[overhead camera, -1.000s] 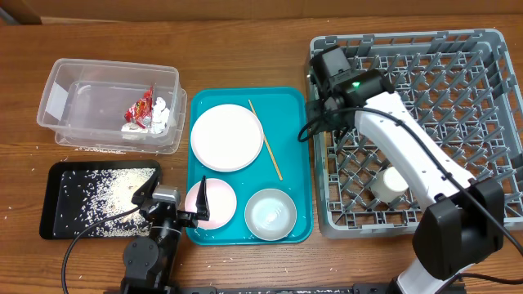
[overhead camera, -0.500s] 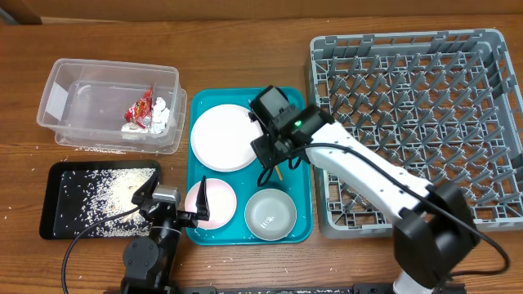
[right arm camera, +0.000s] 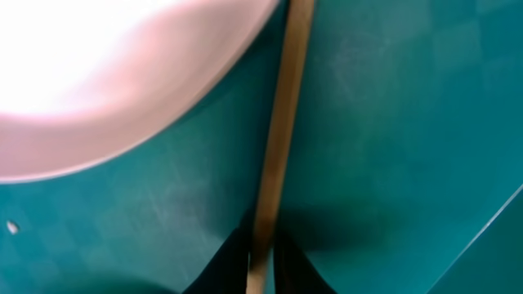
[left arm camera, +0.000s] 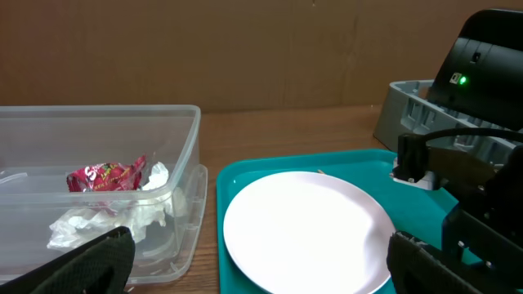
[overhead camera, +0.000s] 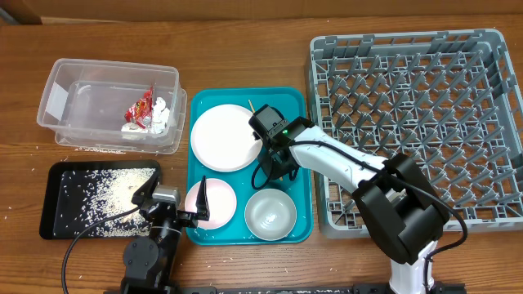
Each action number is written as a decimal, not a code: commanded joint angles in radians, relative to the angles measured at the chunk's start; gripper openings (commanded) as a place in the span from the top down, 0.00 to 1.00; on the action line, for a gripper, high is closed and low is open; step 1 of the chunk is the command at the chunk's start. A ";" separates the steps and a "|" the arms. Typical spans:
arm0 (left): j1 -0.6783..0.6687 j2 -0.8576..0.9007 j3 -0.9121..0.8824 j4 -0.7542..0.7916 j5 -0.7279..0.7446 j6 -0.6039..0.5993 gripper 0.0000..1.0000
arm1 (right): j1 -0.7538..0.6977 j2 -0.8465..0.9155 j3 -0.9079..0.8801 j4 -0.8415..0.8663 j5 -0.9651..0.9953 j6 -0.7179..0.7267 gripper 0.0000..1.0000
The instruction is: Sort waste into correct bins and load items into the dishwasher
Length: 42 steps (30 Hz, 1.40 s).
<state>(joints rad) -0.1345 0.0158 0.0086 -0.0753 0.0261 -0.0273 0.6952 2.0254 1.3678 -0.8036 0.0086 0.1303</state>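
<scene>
Teal tray [overhead camera: 302, 214] with rounded corners, flat on a brown wooden bench [overhead camera: 245, 49], near its middle. Behind, in the left wrist view, a plain brown panel [left arm camera: 245, 49].

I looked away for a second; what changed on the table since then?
The right claw swung left from the dish rack down to the teal tray, now straddling the chopstick; grip unclear. The left claw, plates, bowl and tub stayed put.

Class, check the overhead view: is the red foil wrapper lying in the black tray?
No, the red foil wrapper lies inside the clear tub, not the black tray.
</scene>
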 commanded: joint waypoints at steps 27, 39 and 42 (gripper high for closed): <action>0.011 -0.005 -0.004 -0.002 -0.003 -0.018 0.00 | -0.303 -0.177 0.312 -0.343 0.038 0.075 0.94; 0.011 -0.005 -0.004 -0.002 -0.003 -0.018 0.00 | -0.266 -0.206 0.211 -0.379 0.027 0.071 0.53; 0.011 -0.005 -0.004 -0.002 -0.003 -0.018 0.00 | -0.224 -0.253 0.212 -0.378 -0.028 0.042 0.52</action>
<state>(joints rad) -0.1345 0.0158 0.0086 -0.0753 0.0261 -0.0273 0.4244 1.8484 1.5681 -1.1862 0.0399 0.2008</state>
